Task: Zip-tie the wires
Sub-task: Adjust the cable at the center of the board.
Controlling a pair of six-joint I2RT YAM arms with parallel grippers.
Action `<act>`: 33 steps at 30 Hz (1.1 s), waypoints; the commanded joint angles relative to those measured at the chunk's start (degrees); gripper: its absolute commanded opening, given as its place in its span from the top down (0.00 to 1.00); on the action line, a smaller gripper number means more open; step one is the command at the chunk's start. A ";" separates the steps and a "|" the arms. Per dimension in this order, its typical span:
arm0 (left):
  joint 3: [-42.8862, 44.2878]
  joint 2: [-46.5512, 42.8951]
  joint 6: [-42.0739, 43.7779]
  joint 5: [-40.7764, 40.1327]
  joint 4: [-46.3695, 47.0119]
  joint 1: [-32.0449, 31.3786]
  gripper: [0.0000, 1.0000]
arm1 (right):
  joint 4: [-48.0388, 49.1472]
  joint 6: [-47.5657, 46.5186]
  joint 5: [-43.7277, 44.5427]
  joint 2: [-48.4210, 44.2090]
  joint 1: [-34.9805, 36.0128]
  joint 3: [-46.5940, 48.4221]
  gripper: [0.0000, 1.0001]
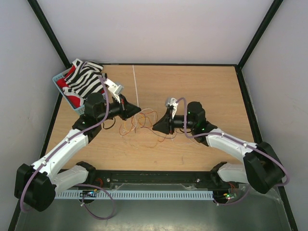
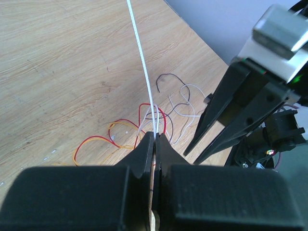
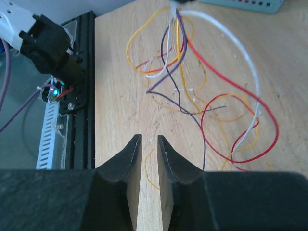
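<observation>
The wires (image 1: 144, 126) hang as a loose tangle of red, orange, dark and pale strands above the wooden table between my two grippers. My left gripper (image 1: 138, 110) (image 2: 155, 134) is shut on the zip tie (image 2: 140, 48), whose straight white tail (image 1: 135, 86) runs away toward the far edge. Red and orange loops (image 2: 120, 127) sit right at its jaw tips. My right gripper (image 1: 155, 127) (image 3: 148, 138) hovers low beside the tangle with a narrow gap between its jaws. Nothing is between them, only an orange strand on the table below. The wires (image 3: 216, 67) converge at the top of the right wrist view.
A teal basket (image 1: 57, 77) holding a zebra-striped cloth (image 1: 84, 79) stands at the far left, close behind the left arm. A black rail (image 1: 154, 178) runs along the near table edge. Pale walls enclose the table.
</observation>
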 commanded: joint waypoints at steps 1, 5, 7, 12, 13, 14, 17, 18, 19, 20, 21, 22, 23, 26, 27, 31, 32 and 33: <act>2.36 -0.73 -0.70 1.04 0.72 0.28 1.00 | 9.22 1.37 1.26 2.95 1.54 -2.73 0.72; 2.49 -0.63 -0.92 1.13 0.85 -0.04 1.00 | 16.31 2.84 1.65 7.41 2.66 -2.50 0.72; 2.57 -0.69 -1.08 1.13 0.77 -0.11 1.00 | 19.18 3.40 1.51 9.52 3.08 -2.27 0.72; 2.79 -0.56 -1.31 1.09 0.75 -0.27 1.00 | 27.64 7.63 -0.19 14.46 3.44 -2.22 0.75; 2.82 -0.48 -1.33 1.12 0.72 -0.27 1.00 | 29.07 8.34 -0.51 15.34 3.54 -2.16 0.75; 2.86 -0.45 -1.38 1.19 0.72 -0.31 1.00 | 30.15 8.87 -0.70 15.99 3.65 -2.18 0.75; 2.84 -0.25 -1.38 1.22 0.77 -0.51 1.00 | 32.84 9.65 -0.83 17.75 3.99 -2.15 0.75; 2.91 -0.17 -1.37 1.24 0.76 -0.60 1.00 | 33.28 9.76 -0.75 18.35 4.08 -1.95 0.75; 3.00 -0.20 -1.45 1.22 0.75 -0.68 1.00 | 33.67 9.81 -0.67 18.98 4.06 -1.68 0.75; 3.07 -0.14 -1.55 1.21 0.72 -0.71 1.00 | 34.05 9.85 -0.51 19.56 4.10 -1.36 0.75; 3.06 -0.16 -1.54 1.34 0.72 -0.73 1.00 | 34.51 9.90 -0.24 20.19 4.17 -1.05 0.74; 3.11 -0.15 -1.59 1.31 0.72 -0.79 1.00 | 34.96 9.97 0.16 20.74 4.19 -0.80 0.73; 3.15 -0.20 -1.61 1.42 0.76 -0.84 1.00 | 35.41 10.02 0.67 21.25 4.17 -0.54 0.73; 3.31 -0.20 -1.85 1.47 0.77 -1.01 1.00 | 36.67 10.06 2.42 22.86 4.25 0.10 0.72; 3.33 -0.20 -1.97 1.55 0.73 -1.09 1.00 | 37.46 10.30 2.89 23.39 4.25 0.39 0.71; 3.51 -0.12 -2.51 1.96 0.73 -1.51 1.00 | 39.82 11.17 3.93 25.44 4.24 1.12 0.69; 3.51 -0.12 -2.52 1.93 0.80 -1.62 1.00 | 40.00 11.18 4.44 25.84 4.26 1.20 0.69; 3.54 -0.19 -2.64 1.92 0.84 -1.77 1.00 | 40.14 11.24 4.91 26.12 4.28 1.36 0.68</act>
